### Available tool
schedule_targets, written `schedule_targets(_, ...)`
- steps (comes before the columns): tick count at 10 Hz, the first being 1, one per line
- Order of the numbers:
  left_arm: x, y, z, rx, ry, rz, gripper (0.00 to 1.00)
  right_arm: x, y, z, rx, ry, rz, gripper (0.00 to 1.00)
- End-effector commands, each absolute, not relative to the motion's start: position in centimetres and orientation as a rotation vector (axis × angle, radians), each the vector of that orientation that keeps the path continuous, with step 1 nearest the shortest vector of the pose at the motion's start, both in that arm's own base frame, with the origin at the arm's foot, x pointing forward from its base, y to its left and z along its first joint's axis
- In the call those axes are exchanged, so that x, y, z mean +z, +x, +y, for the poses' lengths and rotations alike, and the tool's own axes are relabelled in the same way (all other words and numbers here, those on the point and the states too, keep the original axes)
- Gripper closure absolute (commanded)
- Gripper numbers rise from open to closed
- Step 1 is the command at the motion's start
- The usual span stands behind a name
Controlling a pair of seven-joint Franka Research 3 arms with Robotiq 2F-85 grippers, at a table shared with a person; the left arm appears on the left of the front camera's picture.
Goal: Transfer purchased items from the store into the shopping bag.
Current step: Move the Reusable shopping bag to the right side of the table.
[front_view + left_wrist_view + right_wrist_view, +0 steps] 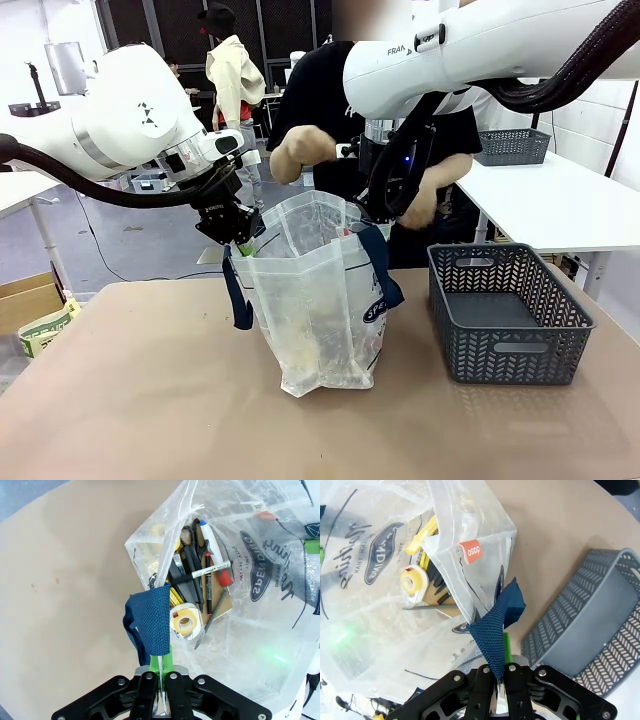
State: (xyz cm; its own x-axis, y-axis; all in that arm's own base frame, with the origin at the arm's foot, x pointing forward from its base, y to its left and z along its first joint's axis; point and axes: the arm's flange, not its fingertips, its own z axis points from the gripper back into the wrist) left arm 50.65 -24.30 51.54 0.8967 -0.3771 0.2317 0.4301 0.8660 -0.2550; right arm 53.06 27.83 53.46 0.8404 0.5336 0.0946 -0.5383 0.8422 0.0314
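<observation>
Bag [318, 300]: stands on table [120, 400], just left of basket [505, 315], mouth spread between both grippers. Handles as thin, limp, slippery film; light; likely to sag if released. Take hold at woven straps [150, 622]. Left gripper [160, 682] clamped on one strapped rim, right gripper [499, 677] on the opposite one. Items [200, 590] lying loose at bottom.

Both arms are extended toward the middle — left gripper [238, 240] and right gripper [373, 220] are angled downward, jaws pinched closed.
</observation>
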Motion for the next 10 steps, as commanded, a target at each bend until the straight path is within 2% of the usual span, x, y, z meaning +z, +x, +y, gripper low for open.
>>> schedule_targets(1, 51.41, 50.44, -24.19, -0.413, -0.306, -0.186, 1.0, 53.38, 53.04, 27.8, 0.561, 0.059, -0.081, 1.0)
schedule_targets(10, 51.41, 50.44, -24.19, -0.413, -0.306, -0.186, 1.0, 53.38, 53.04, 27.8, 0.561, 0.059, -0.081, 1.0)
